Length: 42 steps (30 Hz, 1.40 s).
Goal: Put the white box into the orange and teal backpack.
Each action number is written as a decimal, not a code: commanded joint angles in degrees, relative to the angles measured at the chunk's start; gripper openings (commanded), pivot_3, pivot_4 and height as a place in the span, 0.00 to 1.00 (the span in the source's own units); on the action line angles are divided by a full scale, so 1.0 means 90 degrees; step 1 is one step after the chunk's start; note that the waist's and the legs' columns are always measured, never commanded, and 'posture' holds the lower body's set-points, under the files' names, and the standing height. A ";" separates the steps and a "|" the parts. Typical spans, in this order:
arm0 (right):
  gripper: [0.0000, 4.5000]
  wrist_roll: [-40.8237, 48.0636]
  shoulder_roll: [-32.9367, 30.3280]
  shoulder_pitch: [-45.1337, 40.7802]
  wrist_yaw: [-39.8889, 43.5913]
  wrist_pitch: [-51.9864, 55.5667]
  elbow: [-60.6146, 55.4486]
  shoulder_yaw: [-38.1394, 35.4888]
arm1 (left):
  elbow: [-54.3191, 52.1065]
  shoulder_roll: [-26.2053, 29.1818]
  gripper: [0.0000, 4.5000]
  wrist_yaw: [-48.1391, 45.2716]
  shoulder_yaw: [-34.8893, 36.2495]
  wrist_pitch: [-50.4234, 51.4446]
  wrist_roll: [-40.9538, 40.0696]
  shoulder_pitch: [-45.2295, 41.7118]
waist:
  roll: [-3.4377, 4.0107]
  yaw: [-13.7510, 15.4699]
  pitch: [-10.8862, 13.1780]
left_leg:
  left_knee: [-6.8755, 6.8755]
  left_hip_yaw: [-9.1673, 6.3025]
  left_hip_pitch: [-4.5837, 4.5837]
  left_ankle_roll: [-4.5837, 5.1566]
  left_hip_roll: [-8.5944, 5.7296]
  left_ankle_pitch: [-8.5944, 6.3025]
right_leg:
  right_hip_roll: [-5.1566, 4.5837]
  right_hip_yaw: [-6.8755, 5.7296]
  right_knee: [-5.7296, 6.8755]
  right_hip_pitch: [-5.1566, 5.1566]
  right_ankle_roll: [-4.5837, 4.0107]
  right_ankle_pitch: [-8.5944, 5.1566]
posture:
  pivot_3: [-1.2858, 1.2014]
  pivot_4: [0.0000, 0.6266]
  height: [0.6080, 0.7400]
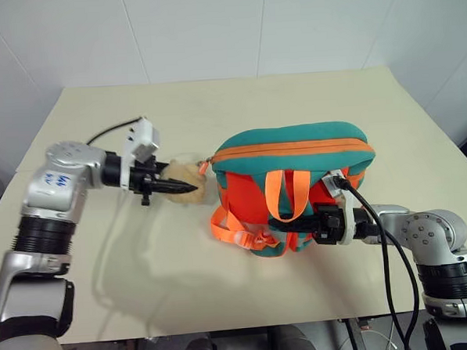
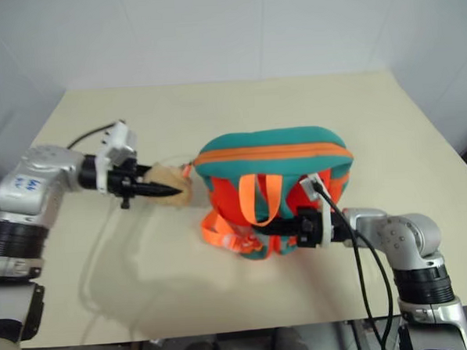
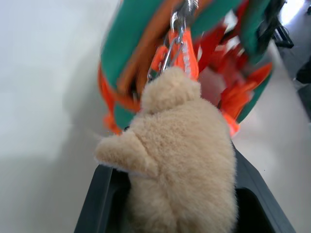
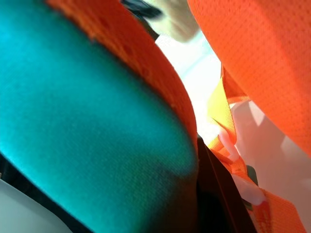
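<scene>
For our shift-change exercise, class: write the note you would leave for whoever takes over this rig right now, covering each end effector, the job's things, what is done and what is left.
Left end effector: closed on the tan plush bear, which hangs by a clip from the left end of the orange and teal backpack.
Right end effector: shut on the backpack's front lower edge, among the orange straps.
Backpack: mid-table, zip looks closed.
White box: not on the table top around the bag; whether it is already inside cannot be told.
Done: bag gripped on the right, its plush bear on the left.
Left: confirm where the box is; if it is not inside, open the bag and put it in.
</scene>
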 commanded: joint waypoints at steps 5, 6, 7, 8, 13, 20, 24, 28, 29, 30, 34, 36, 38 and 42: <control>0.12 0.0357 0.0034 0.0113 -0.0202 0.0107 -0.0302 -0.0214 | 0.0327 -0.0860 0.29 0.0612 -0.0273 -0.0608 0.0664 0.0289 | -0.0001 -0.0001 -0.0001 | 0.0004 0.0000 0.0005 0.0000 0.0000 0.0000 | -0.0001 0.0002 0.0010 0.0001 0.0000 0.0000 | 0.52 0.24 1.00; 0.12 0.0377 0.0039 0.0125 -0.0224 0.0110 -0.0316 -0.0215 | 0.0361 -0.0944 0.29 0.0679 -0.0332 -0.0687 0.0766 0.0310 | -0.0001 0.0003 -0.0001 | 0.0007 -0.0001 0.0004 0.0000 0.0000 0.0000 | -0.0001 0.0001 0.0013 0.0001 0.0000 0.0000 | 0.52 0.24 1.00; 0.12 0.0398 0.0058 0.0139 -0.0256 0.0115 -0.0333 -0.0218 | 0.0451 -0.1035 0.29 0.0805 -0.0399 -0.0818 0.0913 0.0328 | -0.0001 0.0007 -0.0001 | 0.0011 -0.0002 0.0004 0.0000 0.0000 0.0000 | -0.0001 0.0001 0.0017 0.0001 0.0000 0.0000 | 0.52 0.24 1.00; 0.12 0.0416 0.0074 0.0151 -0.0285 0.0121 -0.0349 -0.0220 | 0.0540 -0.1109 0.29 0.0919 -0.0425 -0.0950 0.1029 0.0338 | -0.0001 0.0011 -0.0001 | 0.0016 -0.0002 0.0005 0.0000 -0.0001 0.0000 | -0.0002 0.0002 0.0019 0.0003 0.0000 0.0000 | 0.52 0.24 1.00; 0.12 0.0501 0.0102 0.0184 -0.0366 0.0139 -0.0397 -0.0229 | 0.0970 -0.1131 0.29 0.1172 -0.0331 -0.1454 0.1376 0.0325 | -0.0003 0.0140 -0.0002 | 0.0051 -0.0008 0.0013 0.0002 -0.0008 0.0001 | -0.0005 0.0001 0.0012 0.0022 0.0004 0.0007 | 0.52 0.24 1.00; 0.12 0.0530 0.0060 0.0185 -0.0354 0.0114 -0.0364 -0.0218 | 0.0900 -0.0515 0.29 0.0216 0.0443 -0.1695 0.0687 0.0032 | -0.0003 0.0108 -0.0002 | 0.0048 -0.0009 0.0008 0.0003 -0.0004 0.0001 | -0.0003 0.0000 0.0013 0.0015 0.0002 0.0014 | 0.52 0.24 1.00; 0.12 0.0511 0.0113 0.0172 -0.0346 0.0076 -0.0342 -0.0153 | 0.1225 -0.0283 0.29 -0.0055 0.0719 -0.1722 0.0546 -0.0479 | -0.0003 0.0120 -0.0002 | 0.0040 -0.0011 -0.0002 0.0003 -0.0002 0.0001 | -0.0001 -0.0007 0.0022 0.0007 0.0001 0.0013 | 0.52 0.24 1.00; 0.12 0.0517 0.0135 0.0171 -0.0337 0.0065 -0.0338 -0.0134 | 0.1938 -0.0186 0.29 0.0080 0.0624 -0.2079 0.0957 -0.0864 | -0.0003 0.0116 -0.0002 | 0.0039 -0.0005 -0.0002 0.0008 -0.0003 -0.0002 | -0.0001 -0.0005 0.0018 0.0008 0.0002 0.0013 | 0.52 0.24 1.00; 0.12 0.0518 0.0139 0.0170 -0.0337 0.0064 -0.0336 -0.0134 | 0.2168 -0.0202 0.29 0.0173 0.0593 -0.2174 0.1068 -0.0971 | -0.0003 0.0110 -0.0002 | 0.0039 -0.0005 -0.0002 0.0008 -0.0003 -0.0002 | -0.0001 -0.0005 0.0019 0.0007 0.0001 0.0013 | 0.52 0.24 1.00; 0.12 0.0518 0.0142 0.0169 -0.0338 0.0064 -0.0335 -0.0135 | 0.2345 -0.0220 0.29 0.0223 0.0575 -0.2256 0.1147 -0.1051 | -0.0003 0.0099 -0.0002 | 0.0039 -0.0004 -0.0002 0.0008 -0.0002 -0.0002 | 0.0002 -0.0006 0.0019 0.0007 0.0001 0.0013 | 0.52 0.24 1.00; 0.12 0.0537 0.0147 0.0187 -0.0357 0.0071 -0.0364 -0.0156 | 0.3179 -0.0440 0.29 0.0499 0.0240 -0.2681 0.1693 -0.1290 | -0.0003 0.0097 -0.0002 | 0.0039 -0.0005 -0.0001 0.0008 -0.0003 -0.0002 | 0.0002 -0.0006 0.0020 0.0008 0.0002 0.0013 | 0.52 0.24 1.00; 0.12 0.0558 0.0150 0.0196 -0.0383 0.0077 -0.0383 -0.0179 | 0.3493 -0.0675 0.29 0.0602 0.0064 -0.2912 0.1910 -0.1348 | -0.0003 0.0098 -0.0002 | 0.0040 -0.0004 -0.0001 0.0009 -0.0003 -0.0002 | 0.0002 -0.0006 0.0020 0.0008 0.0002 0.0013 | 0.52 0.24 1.00; 0.12 0.0579 0.0152 0.0208 -0.0409 0.0086 -0.0403 -0.0200 | 0.3759 -0.0932 0.29 0.0802 -0.0035 -0.3131 0.2081 -0.1426 | -0.0003 0.0115 -0.0002 | 0.0040 -0.0004 -0.0001 0.0008 -0.0003 -0.0002 | 0.0002 -0.0006 0.0022 0.0008 0.0002 0.0013 | 0.52 0.24 1.00; 0.12 0.0621 0.0151 0.0227 -0.0459 0.0098 -0.0436 -0.0232 | 0.4102 -0.1388 0.29 0.1115 -0.0159 -0.3541 0.2334 -0.1561 | -0.0003 0.0132 -0.0002 | 0.0040 -0.0004 -0.0002 0.0009 -0.0003 -0.0002 | 0.0002 -0.0005 0.0022 0.0007 0.0002 0.0014 | 0.52 0.24 1.00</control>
